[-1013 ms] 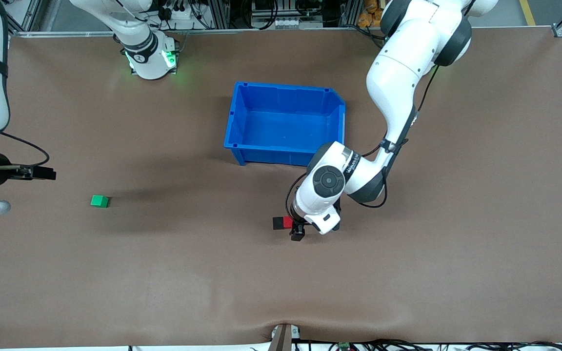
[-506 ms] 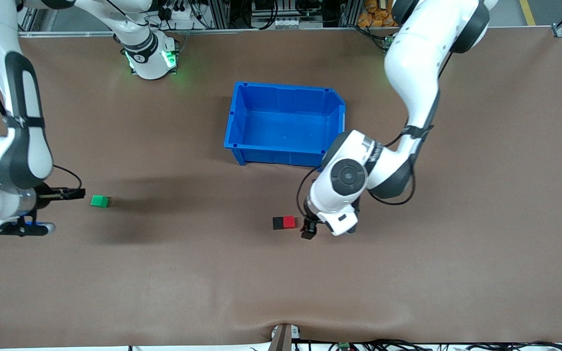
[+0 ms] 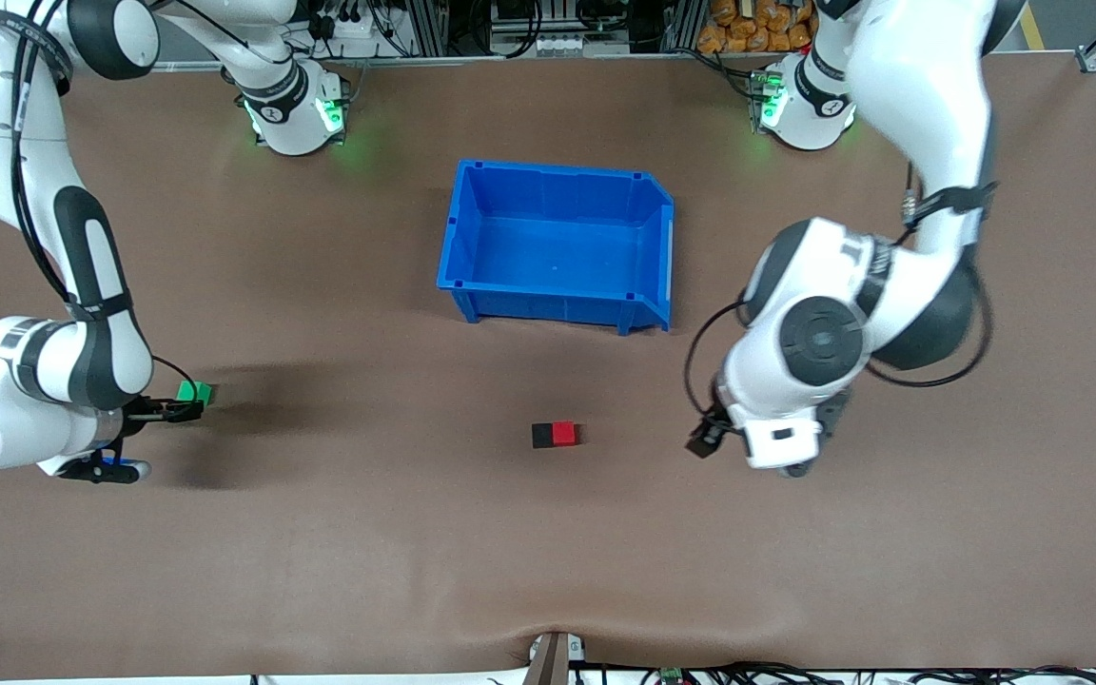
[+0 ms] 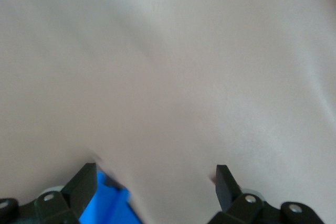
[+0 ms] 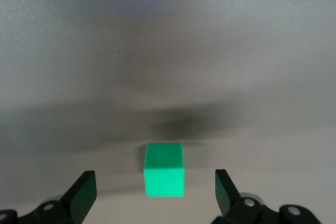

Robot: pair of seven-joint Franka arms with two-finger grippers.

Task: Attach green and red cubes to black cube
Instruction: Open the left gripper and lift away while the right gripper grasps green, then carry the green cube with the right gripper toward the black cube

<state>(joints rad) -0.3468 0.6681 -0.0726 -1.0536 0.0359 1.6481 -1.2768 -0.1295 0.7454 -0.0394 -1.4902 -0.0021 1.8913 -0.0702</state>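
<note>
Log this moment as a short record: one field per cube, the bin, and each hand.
red cube: on the table, touching the black cube, on its side toward the left arm's end
black cube: on the table, nearer the front camera than the blue bin
green cube: alone on the table toward the right arm's end, not attached
blue bin: nothing visible inside
right hand: open, fingers above the green cube, not gripping
left hand: open, holding nothing, over bare table toward the left arm's end
</note>
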